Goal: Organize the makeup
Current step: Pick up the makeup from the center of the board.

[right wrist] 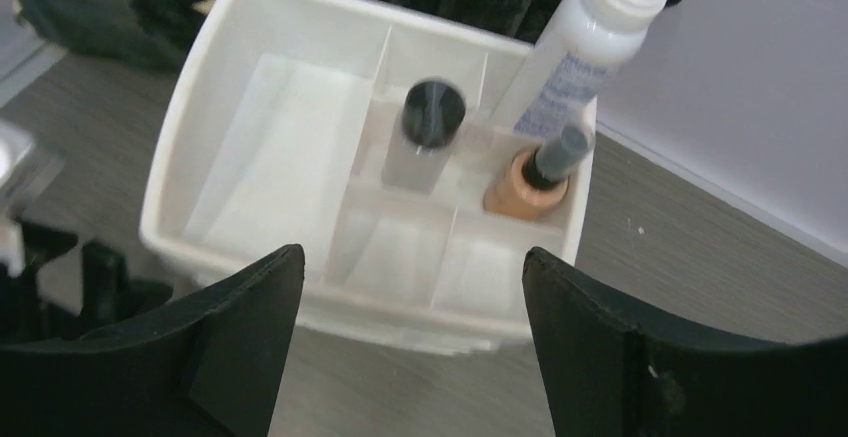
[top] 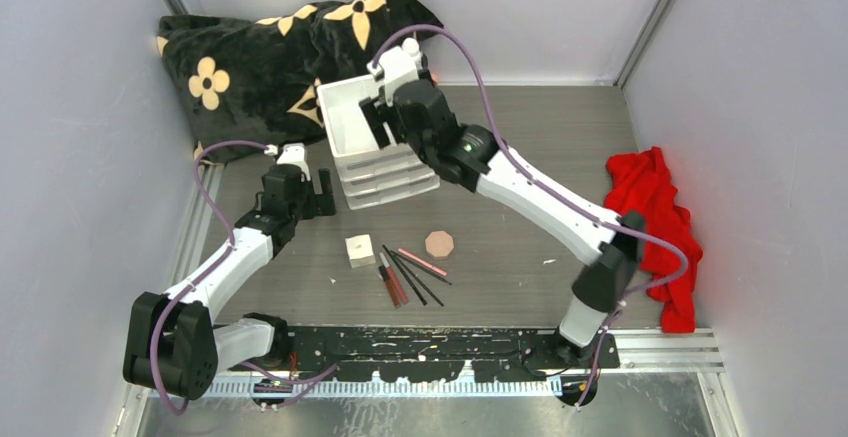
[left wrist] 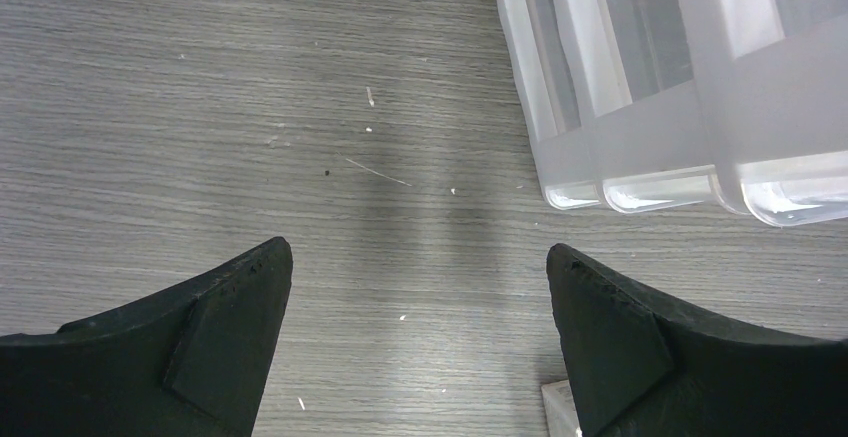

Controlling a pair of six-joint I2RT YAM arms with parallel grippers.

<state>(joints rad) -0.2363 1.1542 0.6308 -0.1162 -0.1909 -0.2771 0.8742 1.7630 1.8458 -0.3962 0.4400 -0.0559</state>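
The white drawer unit (top: 350,117) stands at the back of the table. Its top tray (right wrist: 270,147) holds a white bottle (right wrist: 590,42), a tan dark-capped bottle (right wrist: 535,179) and a clear black-capped bottle (right wrist: 425,137). My right gripper (top: 378,117) hovers over the tray, open and empty. On the table lie a white square box (top: 360,250), a pink octagonal compact (top: 439,244), red and pink tubes (top: 392,282) and thin black pencils (top: 415,279). My left gripper (top: 322,193) is open and empty, low over the table left of the unit's drawers (left wrist: 640,107).
A black flowered cushion (top: 260,57) lies behind the drawer unit at the back left. A red cloth (top: 655,227) lies at the right edge. Grey walls close in the table on three sides.
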